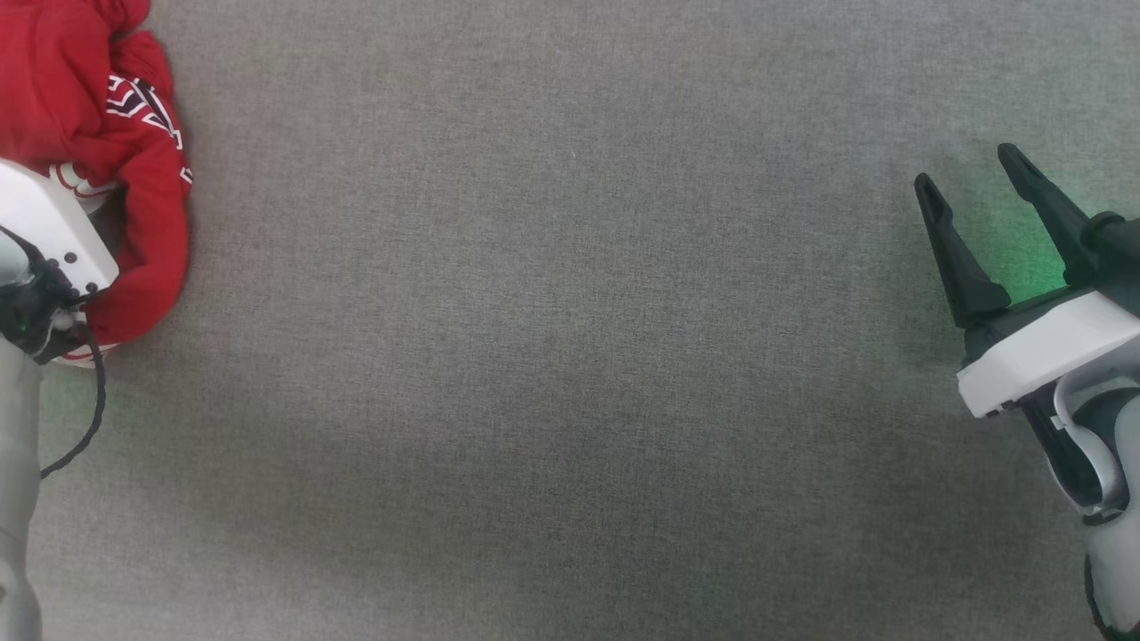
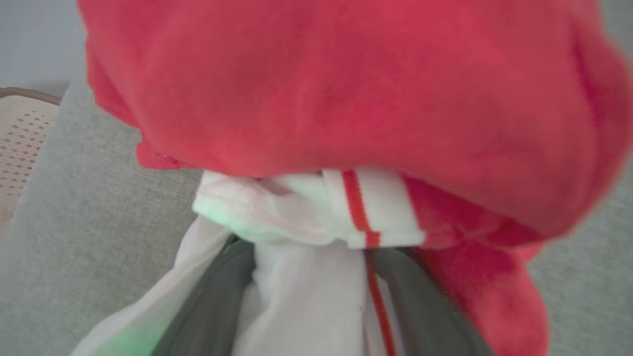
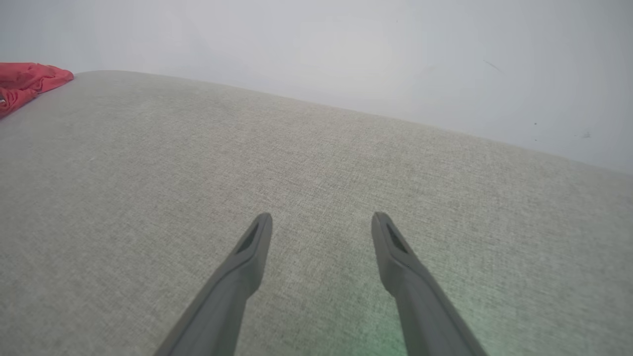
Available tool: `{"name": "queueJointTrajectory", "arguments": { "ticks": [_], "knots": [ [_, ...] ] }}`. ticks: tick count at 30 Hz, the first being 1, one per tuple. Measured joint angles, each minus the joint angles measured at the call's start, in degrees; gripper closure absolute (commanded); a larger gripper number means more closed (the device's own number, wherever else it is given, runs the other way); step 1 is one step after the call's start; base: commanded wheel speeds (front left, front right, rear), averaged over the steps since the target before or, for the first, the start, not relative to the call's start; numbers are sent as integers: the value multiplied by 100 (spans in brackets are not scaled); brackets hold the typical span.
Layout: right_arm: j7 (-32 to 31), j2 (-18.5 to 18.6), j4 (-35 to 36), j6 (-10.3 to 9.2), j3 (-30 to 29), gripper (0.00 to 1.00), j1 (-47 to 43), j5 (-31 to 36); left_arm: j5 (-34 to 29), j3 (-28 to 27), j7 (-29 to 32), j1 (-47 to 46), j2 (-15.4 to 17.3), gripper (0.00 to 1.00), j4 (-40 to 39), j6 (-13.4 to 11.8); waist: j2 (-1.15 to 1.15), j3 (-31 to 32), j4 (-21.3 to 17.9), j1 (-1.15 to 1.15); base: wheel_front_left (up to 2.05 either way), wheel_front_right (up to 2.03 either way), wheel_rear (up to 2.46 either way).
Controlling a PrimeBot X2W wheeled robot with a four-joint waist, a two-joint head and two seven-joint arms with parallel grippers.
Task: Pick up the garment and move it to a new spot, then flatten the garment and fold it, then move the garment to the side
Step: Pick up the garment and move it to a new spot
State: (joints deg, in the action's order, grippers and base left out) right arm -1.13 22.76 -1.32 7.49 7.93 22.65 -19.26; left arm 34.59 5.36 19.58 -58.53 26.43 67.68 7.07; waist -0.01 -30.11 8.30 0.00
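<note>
We judge the crumpled red T-shirt [image 1: 134, 223] light and limp; the spread left claw [image 2: 316, 257] straddles its white sleeve [image 2: 292, 217], a fair pinch point, while the right claw [image 1: 969, 167] gapes empty.

White shells, black tapered fingers, pale grey arms.

The right gripper [image 1: 964, 165] has two long matte black fingers [image 3: 232, 291], wedge-shaped and narrowing to blunt tips with a shallow recess near each. They sit in a blocky white housing [image 1: 1042, 352], and at its 5 o'clock a curved white bracket [image 1: 1082, 445] loops over a black joint. At 9 o'clock in the head view, the left wrist's angular white plate [image 1: 44, 223] carries small dark screws [image 1: 69, 258]. A black cable [image 1: 89, 418] curls away at its 6 o'clock beside a grey forearm [image 1: 18, 499]. The left fingers [image 2: 212, 301] are dark grey.
</note>
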Motion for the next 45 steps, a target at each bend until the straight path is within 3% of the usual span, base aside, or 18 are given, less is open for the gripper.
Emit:
{"name": "queueJointTrajectory", "arguments": {
  "ticks": [2, 3, 4, 9, 16, 23, 36, 45],
  "knots": [
    [-40, -9, 29, 0, -21, 0, 0, 12, -37, 45, -59, -48, -8, 0, 71, 1, 0, -14, 10, 0, 0, 0, 0],
    [-46, -15, 40, 0, -37, 0, 0, 18, 5, 8, -110, -66, -26, 87, 113, 0, 0, -15, 19, 0, 0, 0, 0],
    [-49, -20, 41, 0, -55, 0, 0, 18, 8, 13, -160, -88, -37, 100, 143, -11, 0, -9, 33, 0, 0, 0, 0],
    [-38, -63, -22, 0, -112, 0, -3, 18, -108, 167, -568, -241, -18, 100, 193, -22, 1, 131, 93, 0, 0, 0, 0],
    [120, -270, -216, 0, -131, 0, -48, 7, -377, 434, -1168, -636, 279, 100, -49, 1, 1, 534, 173, 0, 0, 0, 0],
    [313, -442, -466, 0, -198, 0, -260, -33, -586, 854, -1283, -1017, 587, 100, -614, 26, 1, 1078, 264, 0, 0, 0, 0],
    [530, -686, -694, 0, -269, 0, -494, -92, -378, 1533, -453, -1072, 1171, 100, -2365, 29, 0, 1984, 313, 0, 0, 0, 0],
    [698, -783, -856, 0, -461, 0, -597, -101, -242, 1684, 346, -470, 1417, 100, -4265, -118, 0, 2249, -162, 0, 0, 0, 0]
  ]
}}
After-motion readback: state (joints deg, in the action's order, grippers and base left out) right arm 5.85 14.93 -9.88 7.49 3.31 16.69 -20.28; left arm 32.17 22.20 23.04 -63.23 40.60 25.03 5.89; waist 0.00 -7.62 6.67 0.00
